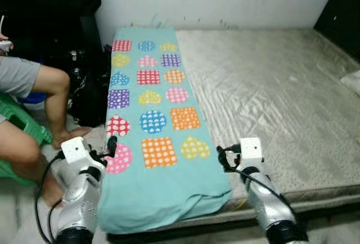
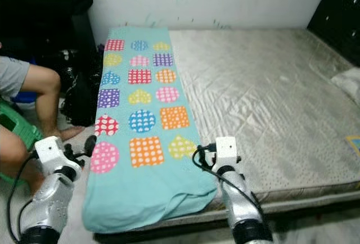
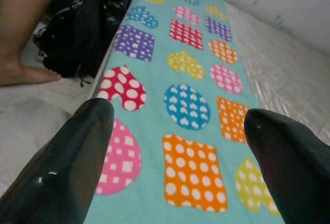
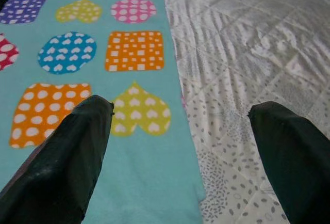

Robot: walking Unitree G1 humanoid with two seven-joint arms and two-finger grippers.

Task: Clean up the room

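Both silver arms raised low in the head view, left gripper at the teal patterned blanket's left edge, right gripper at its right edge on the bed's mattress, seated person's leg at left, left wrist view, fingers spread wide over blanket, black bag beside, right wrist view, fingers parted, straddling blanket edge and mattress.

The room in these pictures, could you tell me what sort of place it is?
Most likely a bedroom: a bare mattress fills it, a folded blanket lies along one side, and a person sits beside it.

Even indoor light, mild softness.
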